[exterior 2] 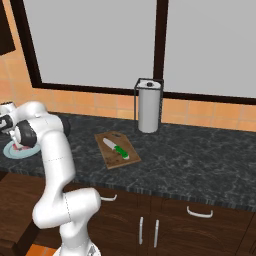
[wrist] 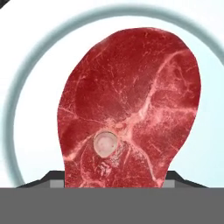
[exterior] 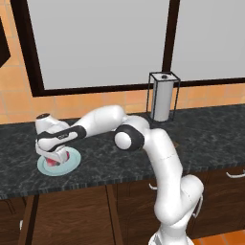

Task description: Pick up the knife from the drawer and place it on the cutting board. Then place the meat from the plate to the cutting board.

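Note:
The meat, a red marbled slab, lies on the pale blue-green plate at the counter's left end. My gripper hangs straight down over it, and its dark fingertips stand at either side of the meat's near end. Whether they press on it I cannot tell. From the base, the gripper sits low over the plate. The green-handled knife lies on the wooden cutting board, well to the right of the plate.
A paper towel roll in a wire holder stands at the back of the dark stone counter, behind the board. Below the counter edge are dark wooden drawer fronts with curved silver handles, all shut but the one at the left, below the plate, which stands open.

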